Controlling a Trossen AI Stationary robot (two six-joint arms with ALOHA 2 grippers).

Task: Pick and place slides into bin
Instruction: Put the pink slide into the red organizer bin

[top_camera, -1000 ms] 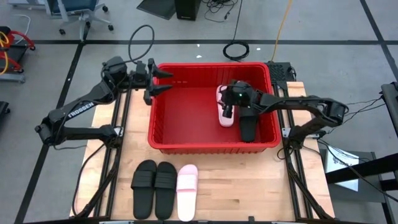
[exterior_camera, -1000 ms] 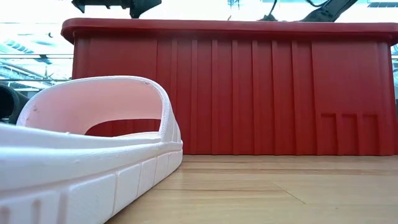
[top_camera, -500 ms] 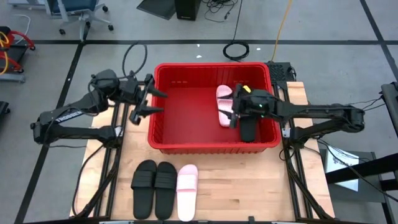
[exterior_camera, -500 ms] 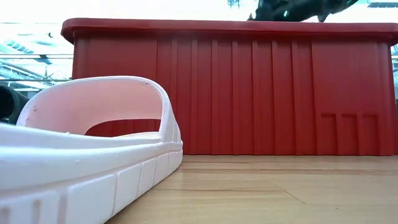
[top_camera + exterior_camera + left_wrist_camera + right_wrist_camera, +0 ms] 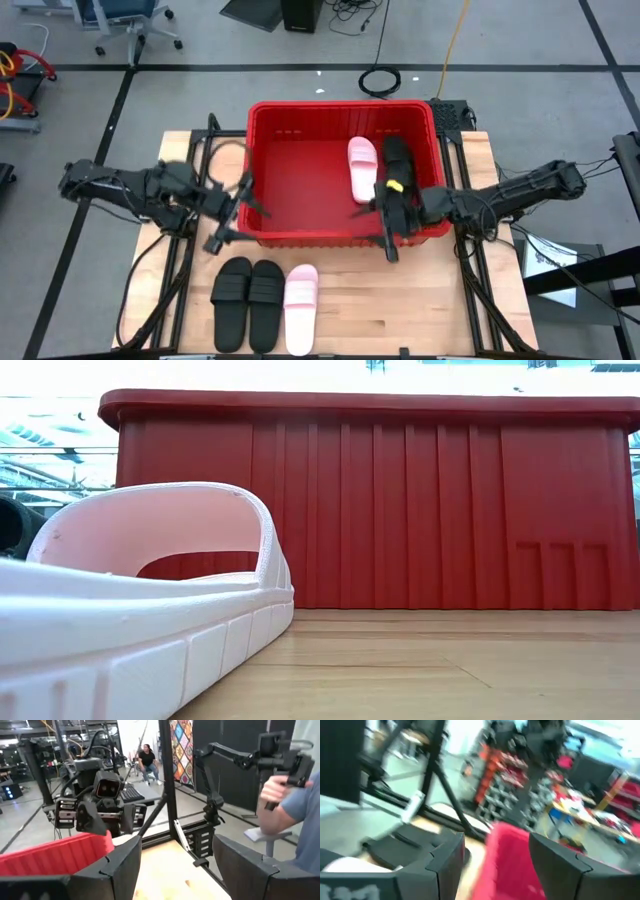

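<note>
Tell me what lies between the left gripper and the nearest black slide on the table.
In the high view, only bare wooden table lies between the left gripper, jaws open, and the black slide. Nothing else sits in that stretch.

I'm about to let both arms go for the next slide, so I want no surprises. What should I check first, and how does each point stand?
1. Left gripper open, empty: ok.
2. Right gripper open, empty: ok.
3. Two black slides and a pink slide lie flat on the table: ok.
4. Bin has room beside the pink slide and black slide inside: ok.
5. Right gripper clear of bin's near wall: cannot tell.
</note>
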